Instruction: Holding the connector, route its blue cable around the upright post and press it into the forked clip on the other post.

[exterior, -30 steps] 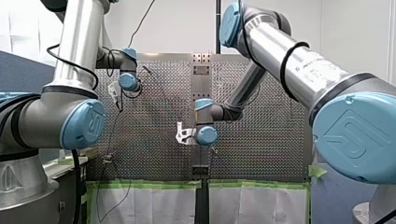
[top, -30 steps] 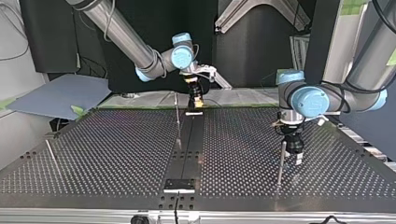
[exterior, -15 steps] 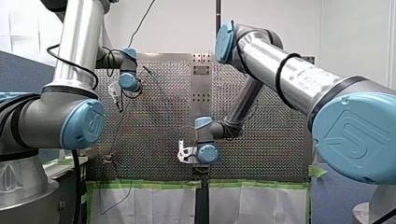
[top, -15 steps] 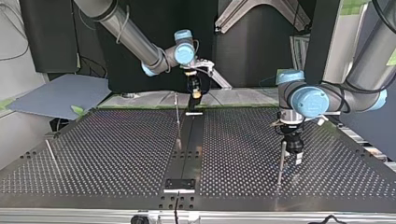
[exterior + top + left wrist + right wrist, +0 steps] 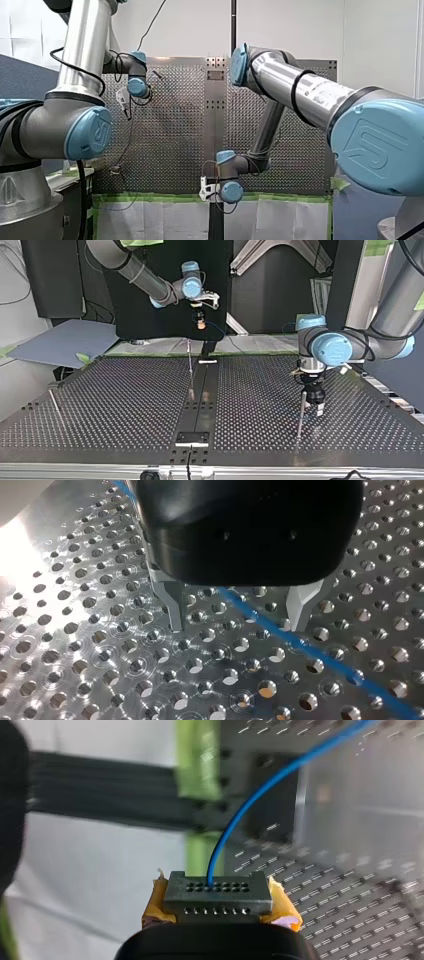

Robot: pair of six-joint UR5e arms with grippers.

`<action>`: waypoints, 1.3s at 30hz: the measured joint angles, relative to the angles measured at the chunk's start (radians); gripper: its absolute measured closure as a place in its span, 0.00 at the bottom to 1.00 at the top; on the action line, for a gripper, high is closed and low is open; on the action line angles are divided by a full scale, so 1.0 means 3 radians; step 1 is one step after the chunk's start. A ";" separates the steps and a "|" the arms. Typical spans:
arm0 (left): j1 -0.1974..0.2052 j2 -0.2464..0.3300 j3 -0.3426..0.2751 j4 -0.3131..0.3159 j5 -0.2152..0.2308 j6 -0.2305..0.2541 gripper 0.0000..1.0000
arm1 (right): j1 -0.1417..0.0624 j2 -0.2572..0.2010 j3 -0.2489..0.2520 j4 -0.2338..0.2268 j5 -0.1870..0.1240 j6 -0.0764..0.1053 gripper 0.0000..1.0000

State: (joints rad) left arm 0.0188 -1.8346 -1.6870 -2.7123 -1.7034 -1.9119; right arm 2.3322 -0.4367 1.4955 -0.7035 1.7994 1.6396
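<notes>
My right gripper (image 5: 217, 911) is shut on the black connector (image 5: 215, 891), which sits between its yellow pads (image 5: 283, 910). The blue cable (image 5: 250, 795) rises out of the connector's face. In the top view this gripper (image 5: 199, 323) hangs in the air beyond the table's far edge, above a thin upright post (image 5: 190, 371). My left gripper (image 5: 237, 625) stands open just over the perforated plate, and the blue cable (image 5: 320, 655) lies on the plate between its metal fingers (image 5: 173, 611). In the top view it (image 5: 314, 401) hovers beside another upright post (image 5: 300, 416).
A leaning thin rod (image 5: 55, 406) stands near the plate's edge at the top view's left. A dark centre strip (image 5: 202, 395) with a small block (image 5: 192, 438) runs down the perforated table. Green tape (image 5: 165, 198) lines the table's near edge in the front view.
My right arm has carried the connector from the table's far edge to just beyond it and lowered it. My left arm has stayed still.
</notes>
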 joint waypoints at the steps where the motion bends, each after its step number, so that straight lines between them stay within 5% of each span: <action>1: 0.0000 -0.0001 0.0000 -0.0002 0.0000 0.0001 0.00 | -0.0017 0.0025 0.0021 -0.0025 0.0000 0.0001 1.00; 11: -0.0002 -0.0001 0.0001 -0.0005 0.0000 0.0002 0.00 | -0.0283 0.0308 0.0129 -0.0309 -0.0015 -0.0063 1.00; 17: -0.0002 -0.0001 0.0001 -0.0005 -0.0003 0.0002 0.00 | -0.0419 0.0354 0.0155 -0.0435 -0.0055 -0.0112 1.00; 25: -0.0002 -0.0001 0.0002 -0.0016 -0.0047 0.0013 0.00 | -0.0424 0.0216 0.0193 -0.0488 -0.0077 -0.0177 1.00; 39: 0.0001 0.0000 0.0003 -0.0059 -0.0089 0.0022 0.00 | -0.0517 -0.0161 0.0556 -0.0806 -0.0061 -0.0193 1.00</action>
State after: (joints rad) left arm 0.0190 -1.8347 -1.6861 -2.7298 -1.7300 -1.9052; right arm 2.1770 -0.4849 1.6623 -0.9453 1.7810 1.5819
